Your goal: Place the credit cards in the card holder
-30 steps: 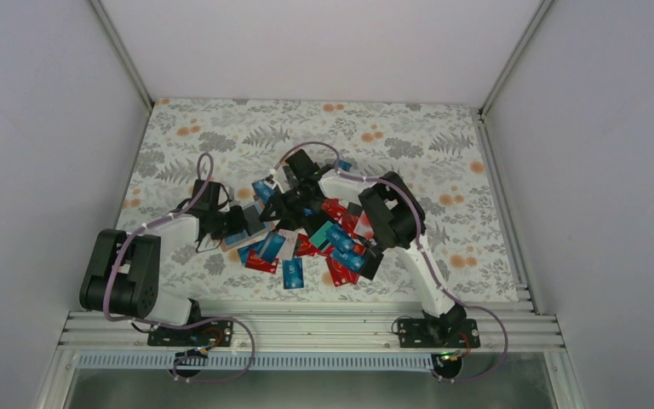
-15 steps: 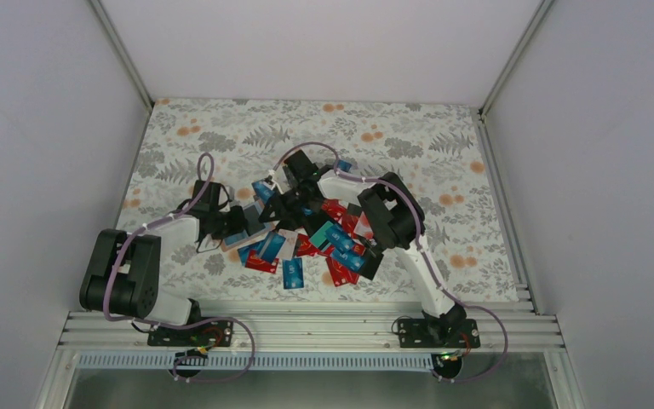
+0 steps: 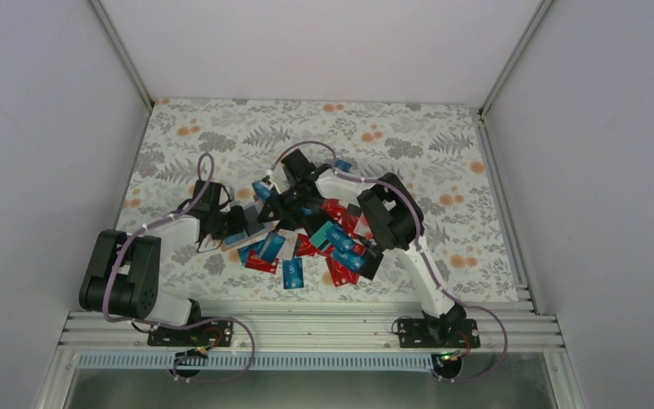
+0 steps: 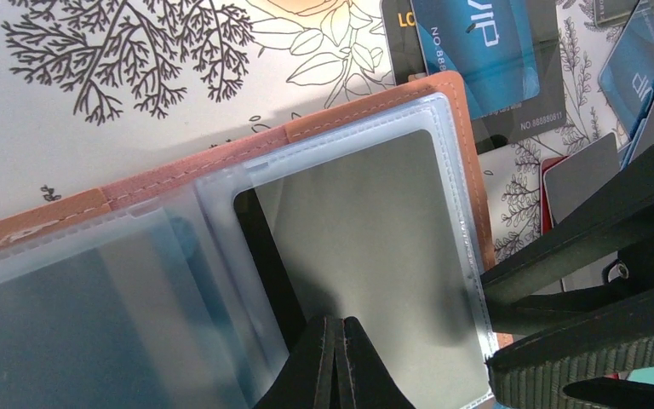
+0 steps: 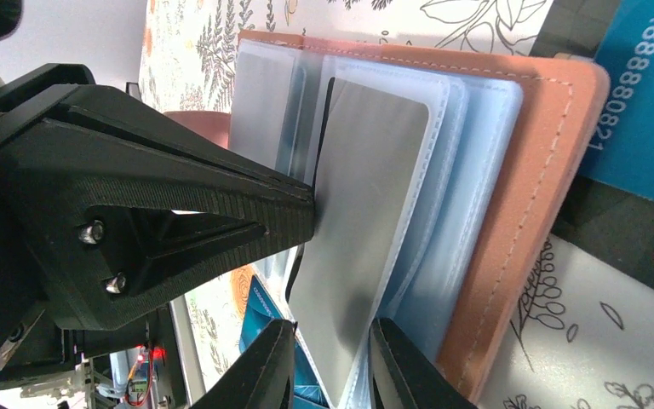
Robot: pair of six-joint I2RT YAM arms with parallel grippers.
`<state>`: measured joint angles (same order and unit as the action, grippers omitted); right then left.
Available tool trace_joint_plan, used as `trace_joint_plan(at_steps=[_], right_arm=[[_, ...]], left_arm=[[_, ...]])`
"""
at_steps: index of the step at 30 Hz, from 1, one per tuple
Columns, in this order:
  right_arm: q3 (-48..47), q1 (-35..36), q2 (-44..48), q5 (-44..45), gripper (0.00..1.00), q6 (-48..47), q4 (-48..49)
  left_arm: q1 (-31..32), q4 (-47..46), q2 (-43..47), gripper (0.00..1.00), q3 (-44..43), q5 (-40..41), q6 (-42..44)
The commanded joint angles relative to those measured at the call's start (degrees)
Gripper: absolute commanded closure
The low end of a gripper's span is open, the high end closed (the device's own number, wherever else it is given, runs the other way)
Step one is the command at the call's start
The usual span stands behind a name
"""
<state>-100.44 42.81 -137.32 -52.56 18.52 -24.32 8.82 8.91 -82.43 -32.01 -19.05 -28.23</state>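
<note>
The left gripper, tips pressed together, is pinching a clear sleeve of the open card holder under it. The right gripper is part open by the grey card, whose far end is sitting in a sleeve just ahead.

Place: probably a lab test cell
Walls: plain white panels on three sides
Frame: aluminium rail carrying robot arms
Table: floral cover
</note>
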Motion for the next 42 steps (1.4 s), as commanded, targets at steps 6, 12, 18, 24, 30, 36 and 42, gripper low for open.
trace_joint_plan(at_steps=[6,12,18,24,30,36,42], right_arm=[[-2.11,1.8,0.9,-0.77,0.75,-0.55,-0.25],[-2.24,1.93,0.94,-0.88,0.75,-0.59,-0.45],[-2.58,2.09,1.09,-1.26,0.75,-0.2,-0.21],[-2.98,2.36,0.66,-1.63,0.75,0.16,0.05],[-3.62,2.63,0.12,-1.94,0.75,0.55,0.13],[-4.72,3.02,-0.04,-2.36,0.75,1.08,0.06],[-6.24,3.84,-0.44,-2.52,0.75,1.43,0.04]], left_arm=[[0.59,4.01,1.99,0.98,-1.33,1.81,-0.67],[0.65,5.74,4.28,0.98,-2.06,2.53,-1.33],[0.63,8.06,5.91,0.98,-3.13,4.05,-1.39],[0.72,11.54,7.05,0.98,-3.54,7.89,-2.09],[0.69,11.42,6.6,0.98,-1.69,9.33,-3.24],[0.76,10.75,5.43,0.98,-0.4,10.13,-4.19],[0.75,10.39,5.6,0.98,0.01,10.35,-5.01]])
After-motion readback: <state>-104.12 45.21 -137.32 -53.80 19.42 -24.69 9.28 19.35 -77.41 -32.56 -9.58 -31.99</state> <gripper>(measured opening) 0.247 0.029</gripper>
